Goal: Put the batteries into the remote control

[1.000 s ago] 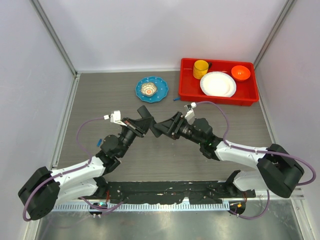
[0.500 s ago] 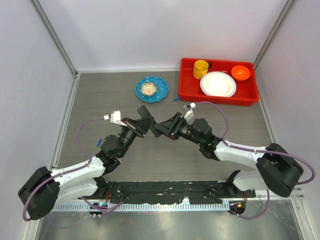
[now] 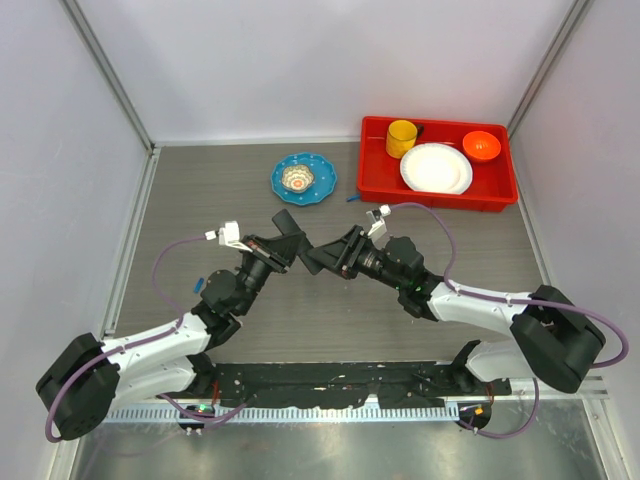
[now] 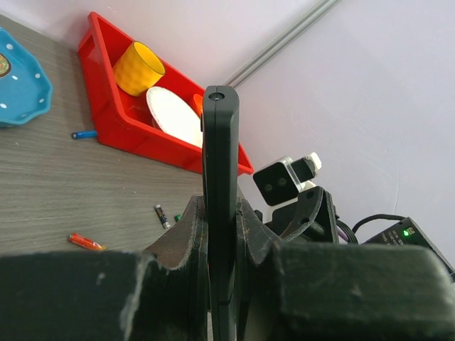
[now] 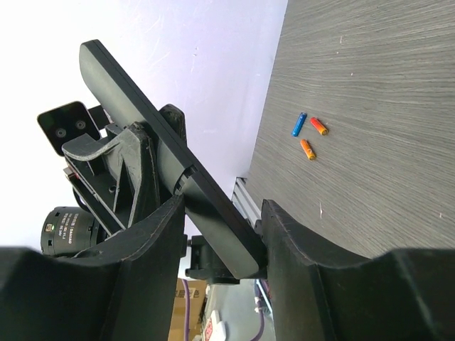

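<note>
My left hand (image 4: 220,220) is clenched on the remote (image 4: 220,163), held edge-up off the surface (image 4: 43,185), near side of the red tray (image 4: 121,121). Right hand (image 5: 224,213) straddles the remote, and I can't tell if it grips. Batteries (image 4: 87,242) lie loose, near side of the tray.

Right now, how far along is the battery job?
Done: the remote control is lifted, clamped in the left end effector. In hand: the right end effector straddles it. Left: all the loading; the batteries lie loose on the table.
</note>
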Available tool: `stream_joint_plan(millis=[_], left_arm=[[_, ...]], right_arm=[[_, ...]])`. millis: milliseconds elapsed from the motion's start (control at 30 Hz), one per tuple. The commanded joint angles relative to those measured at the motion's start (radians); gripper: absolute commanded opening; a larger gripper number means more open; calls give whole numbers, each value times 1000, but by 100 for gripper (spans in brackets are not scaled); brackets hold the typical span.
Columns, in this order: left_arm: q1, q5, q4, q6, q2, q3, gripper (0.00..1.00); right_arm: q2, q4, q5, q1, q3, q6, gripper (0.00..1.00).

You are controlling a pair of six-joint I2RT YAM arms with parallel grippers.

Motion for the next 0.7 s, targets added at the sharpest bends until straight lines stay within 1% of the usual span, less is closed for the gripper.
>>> stream_joint_plan(millis=[0, 467, 533, 567, 633, 667], left_arm=[[-7, -3, 55, 31, -16, 12, 0], [-7, -14, 55, 19, -16, 9, 0], [-9, -16, 55, 13, -14, 6, 0], [-7, -19, 56, -3, -14, 3, 0], [-7, -25, 67, -21, -11, -8, 0], [-7, -29, 73, -39, -11, -11, 0]], right_arm=[[11, 30, -12, 12, 26, 6, 45], [-3, 29, -6, 11, 11, 9, 47], [-3, 29, -6, 11, 12, 10, 52], [-7, 24, -6, 11, 15, 9, 57], [-14, 7, -3, 11, 23, 6, 63], [-18, -16, -2, 11, 32, 1, 67]])
